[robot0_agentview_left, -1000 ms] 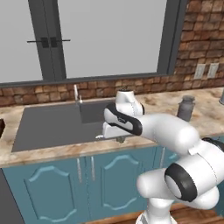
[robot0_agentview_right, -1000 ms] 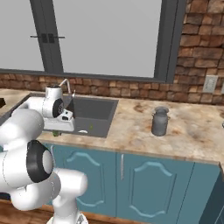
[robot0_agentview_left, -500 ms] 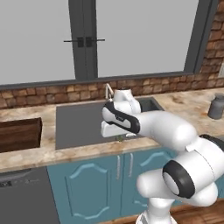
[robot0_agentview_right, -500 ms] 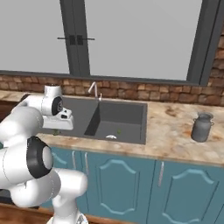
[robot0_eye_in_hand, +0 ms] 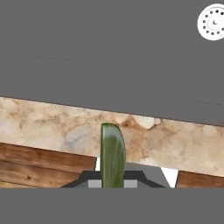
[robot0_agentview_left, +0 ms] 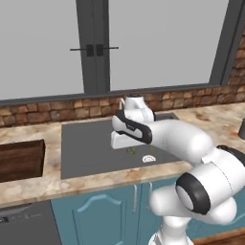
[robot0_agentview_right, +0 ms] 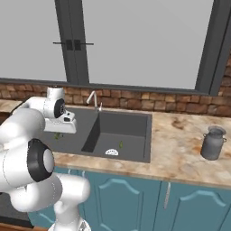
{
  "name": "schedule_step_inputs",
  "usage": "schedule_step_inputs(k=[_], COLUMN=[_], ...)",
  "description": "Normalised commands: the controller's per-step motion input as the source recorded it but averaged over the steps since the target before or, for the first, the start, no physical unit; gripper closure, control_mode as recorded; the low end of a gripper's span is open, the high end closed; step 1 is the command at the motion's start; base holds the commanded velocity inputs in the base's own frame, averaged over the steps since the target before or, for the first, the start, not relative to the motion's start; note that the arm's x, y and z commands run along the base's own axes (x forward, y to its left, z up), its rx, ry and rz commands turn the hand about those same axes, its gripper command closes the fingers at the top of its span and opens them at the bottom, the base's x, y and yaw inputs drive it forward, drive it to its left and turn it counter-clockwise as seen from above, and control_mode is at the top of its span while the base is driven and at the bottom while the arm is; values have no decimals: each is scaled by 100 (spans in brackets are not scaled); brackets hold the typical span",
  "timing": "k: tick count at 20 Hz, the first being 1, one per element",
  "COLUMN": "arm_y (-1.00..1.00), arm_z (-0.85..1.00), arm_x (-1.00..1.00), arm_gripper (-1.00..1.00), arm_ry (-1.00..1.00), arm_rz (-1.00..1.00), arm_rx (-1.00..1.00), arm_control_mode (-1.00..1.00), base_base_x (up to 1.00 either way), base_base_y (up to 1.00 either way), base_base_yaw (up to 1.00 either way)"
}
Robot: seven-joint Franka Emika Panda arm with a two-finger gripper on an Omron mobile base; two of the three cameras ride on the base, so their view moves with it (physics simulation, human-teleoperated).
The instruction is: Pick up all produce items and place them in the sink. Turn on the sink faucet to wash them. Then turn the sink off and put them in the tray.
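Observation:
My gripper [robot0_eye_in_hand: 113, 181] is shut on a slender green produce item [robot0_eye_in_hand: 113, 159], which stands up between the fingertips. In the base views the gripper [robot0_agentview_left: 130, 149] [robot0_agentview_right: 57, 134] hangs low over the flat drainboard half of the dark grey sink [robot0_agentview_left: 86, 148] [robot0_agentview_right: 131, 126]. A second small green produce item [robot0_agentview_right: 121, 145] lies in the deep basin beside the white drain [robot0_agentview_right: 111, 152] [robot0_eye_in_hand: 212, 22]. The thin silver sink faucet [robot0_agentview_right: 93, 99] stands at the sink's back edge. The brown wooden tray [robot0_agentview_left: 19, 160] [robot0_eye_in_hand: 35, 168] sits on the counter left of the sink.
A strip of marble counter [robot0_eye_in_hand: 57, 127] separates the sink from the tray. A grey metal jug [robot0_agentview_right: 212, 143] stands on the counter far right. A brick wall and a window run along the back, with teal cabinets below.
The whole scene has slid right in both base views, so the base has driven left and the tray has come into view. The gripper stays shut on the green piece.

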Motion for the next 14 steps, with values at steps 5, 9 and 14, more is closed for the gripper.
schedule_step_inputs(k=[5, 9, 14], arm_y=[0, 0, 0], arm_z=[0, 0, 0], arm_x=[0, 0, 0], arm_gripper=[100, 100, 100], arm_ry=[0, 0, 0], arm_rz=[0, 0, 0], arm_rx=[0, 0, 0], arm_control_mode=[100, 100, 100], base_base_x=[19, 41, 45], base_base_y=[50, 52, 30], base_base_yaw=[-9, -12, -6])
